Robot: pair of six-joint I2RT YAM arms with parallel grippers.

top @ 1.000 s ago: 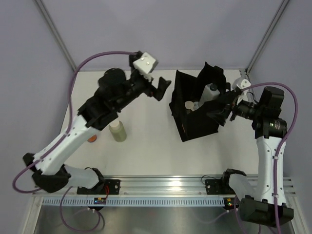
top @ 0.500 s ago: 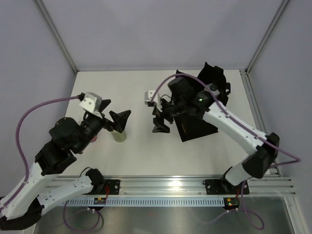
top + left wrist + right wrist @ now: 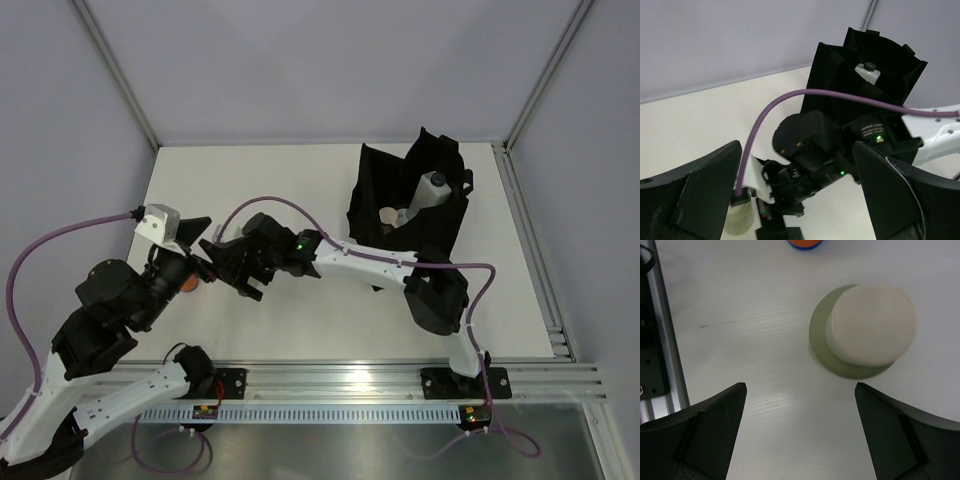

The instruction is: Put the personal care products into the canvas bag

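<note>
Our right fingers [image 3: 705, 430] stood wide apart and empty, the olive-green bottle [image 3: 862, 332] just ahead on the desk [image 3: 765, 365]; our left fingers [image 3: 695, 195] gaped, holding nothing; an orange bottle [image 3: 805, 243] waited nearby; the white bottle [image 3: 432, 190] and a beige one [image 3: 388, 213] already sat in the canvas bag [image 3: 375, 175].

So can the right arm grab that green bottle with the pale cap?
Probably yes. The right pincer is open and hangs just above the olive-green bottle, with nothing between them. The orange bottle stands apart from it, so there looks to be room to close.
</note>
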